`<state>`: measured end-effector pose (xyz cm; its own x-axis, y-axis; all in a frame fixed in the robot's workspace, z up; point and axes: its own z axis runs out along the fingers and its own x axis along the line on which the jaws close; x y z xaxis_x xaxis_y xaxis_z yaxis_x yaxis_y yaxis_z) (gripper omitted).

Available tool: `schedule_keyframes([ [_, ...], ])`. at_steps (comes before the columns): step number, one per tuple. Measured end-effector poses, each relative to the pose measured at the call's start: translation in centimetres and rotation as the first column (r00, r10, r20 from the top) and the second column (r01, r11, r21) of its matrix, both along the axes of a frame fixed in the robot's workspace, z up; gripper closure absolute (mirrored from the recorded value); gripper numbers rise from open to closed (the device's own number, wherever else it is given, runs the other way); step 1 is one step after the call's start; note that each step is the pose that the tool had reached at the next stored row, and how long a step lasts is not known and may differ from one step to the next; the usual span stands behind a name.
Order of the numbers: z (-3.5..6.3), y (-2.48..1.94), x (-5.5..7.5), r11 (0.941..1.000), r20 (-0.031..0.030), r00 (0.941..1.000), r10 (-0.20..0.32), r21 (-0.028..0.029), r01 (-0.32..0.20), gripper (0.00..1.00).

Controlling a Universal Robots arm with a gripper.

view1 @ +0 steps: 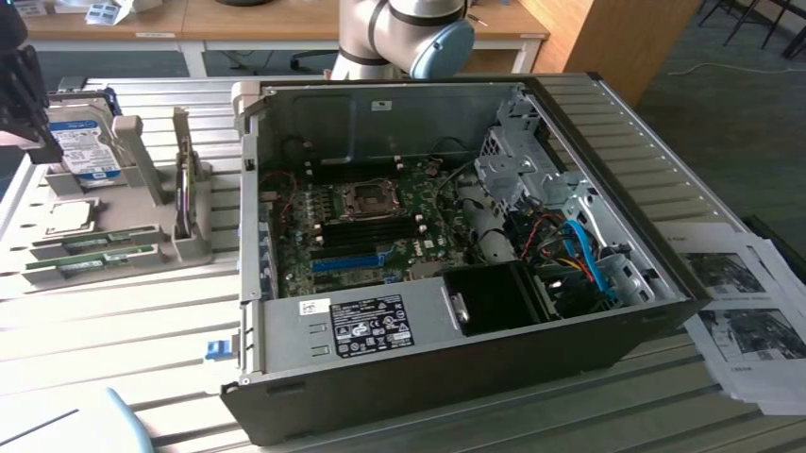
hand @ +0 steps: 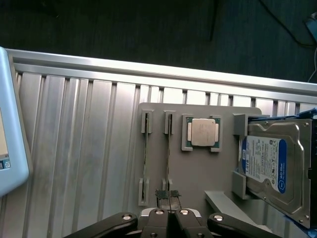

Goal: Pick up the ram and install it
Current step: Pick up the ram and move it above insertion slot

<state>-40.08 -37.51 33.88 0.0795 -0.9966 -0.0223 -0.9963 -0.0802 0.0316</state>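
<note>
My gripper (hand: 168,195) hangs over the grey holder (hand: 198,173). Its fingertips (hand: 162,194) are clenched together with nothing between them. That is my first worry. Brought down like this, the closed fingers would land on the thin top edge of the ram (hand: 168,153) instead of straddling it. I judge that could chip the board or tilt it in its clips. The other risk is a small sideways error. A second stick (hand: 145,153) stands parallel and just beside, so a grasp could take the wrong one or foul both.

The ram stands on edge in its end clips, not yet lifted and apart from the fingers. Through the wrist camera the closed tips line up with one end of it, so I judge the hand to be over that end and not the middle. In the exterior frame the ram (view1: 94,242) lies at the left, just below mid-height, and is the green strip nearer the processor.

Beyond it on the same holder sits the processor (hand: 203,133) in its square pocket. The hard drive (hand: 272,168) is propped in its cradle past that. Farther off, filling the middle of the exterior frame, the open computer case (view1: 416,387) lies on the ribbed aluminium table (hand: 74,148). Its motherboard (view1: 365,226) faces up.
</note>
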Motion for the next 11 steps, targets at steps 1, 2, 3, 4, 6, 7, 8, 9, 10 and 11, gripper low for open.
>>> schedule_keyframes([
  [1, -0.18, 0.00, 0.0, 1.0000, 0.0000, 1.0000, 0.000, 0.0000, 0.000, 0.91],
  [2, -0.37, 0.00, 0.0, 1.0000, 0.0000, 1.0000, 0.000, 0.0000, 0.000, 0.91],
  [3, -0.55, 0.00, 0.0, 1.0000, 0.0000, 1.0000, 0.000, 0.0001, 0.000, 0.91],
  [4, -0.74, 0.00, 0.0, 1.0000, 0.0000, 1.0000, 0.000, 0.0000, 0.000, 0.91],
  [6, -1.09, 0.00, 0.0, 1.0000, 0.0000, 1.0000, 0.000, 0.0000, 0.000, 0.91],
  [7, -1.27, 0.00, 0.0, 1.0000, 0.0000, 1.0000, 0.000, 0.0000, 0.000, 0.91],
  [8, -1.47, 0.00, 0.0, 1.0000, 0.0001, 1.0000, 0.000, 0.0001, 0.000, 0.91],
  [9, -1.65, 0.00, 0.0, 1.0000, 0.0000, 1.0000, 0.000, 0.0000, 0.000, 0.91],
  [10, -1.83, 0.00, 0.0, 1.0000, 0.0000, 1.0000, 0.000, 0.0000, 0.000, 0.91],
  [11, -2.00, 0.00, 0.0, 1.0000, 0.0000, 1.0000, 0.000, 0.0000, 0.000, 0.91],
])
